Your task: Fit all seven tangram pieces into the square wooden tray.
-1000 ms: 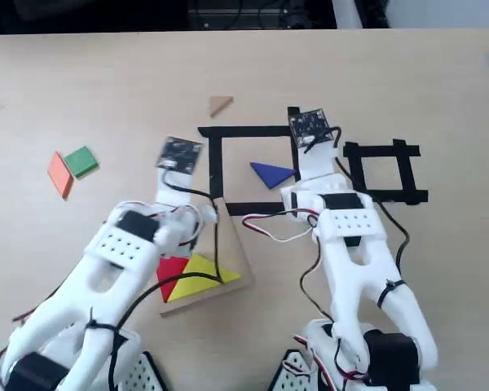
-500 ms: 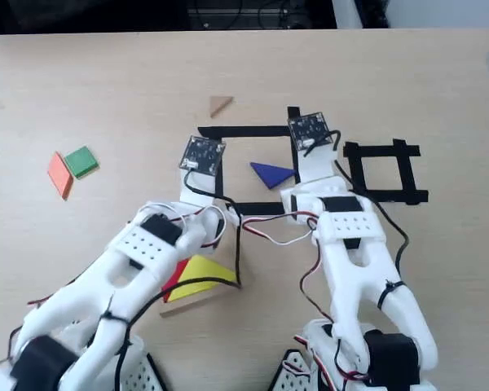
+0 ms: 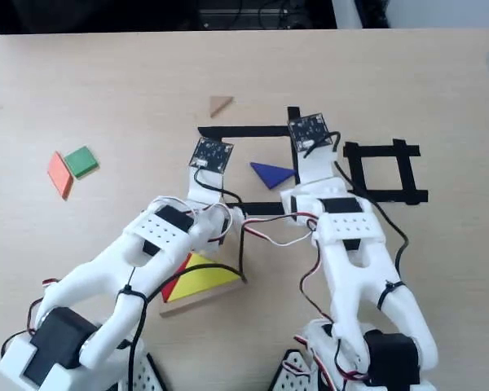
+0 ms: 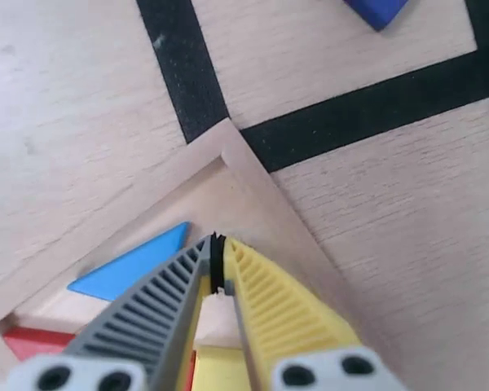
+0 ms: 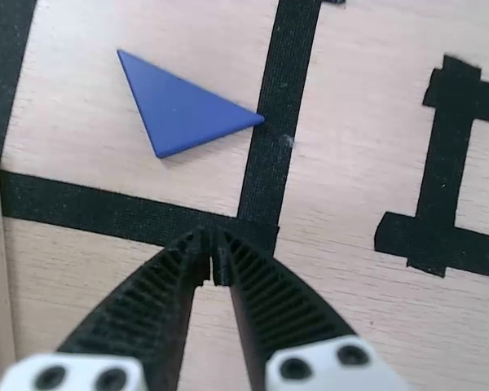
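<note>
Pale table point(image 3: 106, 73) marked with black tape squares point(image 3: 383, 150). Square wooden tray point(image 3: 197, 300) near the front edge, partly under the left arm, with a yellow triangle point(image 3: 204, 277), red piece point(image 3: 171, 281) and light blue piece point(image 4: 134, 265) inside. Left end effector point(image 4: 218, 240) over the tray's corner, fingertips pressed together. Right end effector point(image 5: 210, 238) likewise pinched closed above a tape line, near the dark blue triangle point(image 5: 179, 110). Far left, green square point(image 3: 81, 160) just beside orange parallelogram point(image 3: 59, 174). Small tan triangle point(image 3: 220, 104) beyond the tape.

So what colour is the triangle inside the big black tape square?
The triangle is dark blue; the right wrist view shows it best.
</note>
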Controlling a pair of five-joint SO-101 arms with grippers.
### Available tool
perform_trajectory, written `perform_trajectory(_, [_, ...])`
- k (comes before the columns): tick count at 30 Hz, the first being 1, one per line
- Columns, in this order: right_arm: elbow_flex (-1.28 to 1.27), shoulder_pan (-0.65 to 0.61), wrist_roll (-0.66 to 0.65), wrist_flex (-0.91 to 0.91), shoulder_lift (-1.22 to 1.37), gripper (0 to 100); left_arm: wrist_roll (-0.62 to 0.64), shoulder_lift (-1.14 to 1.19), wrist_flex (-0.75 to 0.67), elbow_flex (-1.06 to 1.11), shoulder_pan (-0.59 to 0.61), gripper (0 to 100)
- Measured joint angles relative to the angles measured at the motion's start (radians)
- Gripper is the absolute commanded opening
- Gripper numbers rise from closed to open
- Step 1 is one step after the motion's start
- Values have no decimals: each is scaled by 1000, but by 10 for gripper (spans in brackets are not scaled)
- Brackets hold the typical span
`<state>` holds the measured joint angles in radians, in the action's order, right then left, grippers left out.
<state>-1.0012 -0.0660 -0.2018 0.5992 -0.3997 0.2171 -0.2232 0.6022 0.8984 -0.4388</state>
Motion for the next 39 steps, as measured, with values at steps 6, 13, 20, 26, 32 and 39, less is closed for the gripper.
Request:
perform_trajectory(6, [0, 0, 0, 0, 0, 11, -18, 86, -11, -46, 0, 33])
perform_trajectory(13, [0, 0, 0, 0, 0, 11, -43, 138, -5, -106, 51, 34])
perform_trajectory(20, [0, 0, 0, 0, 0, 11, -94, 213, 86, -187, 75, 29])
perform_trajectory(26, [0, 0, 0, 0, 0, 11, -94, 213, 104, -195, 66, 30])
perform_trajectory(32, [0, 0, 0, 0, 0, 11, -95, 155, 83, -173, 98, 32])
perform_trajectory(39, [0, 0, 0, 0, 0, 11, -124, 40, 124, -123, 48, 33])
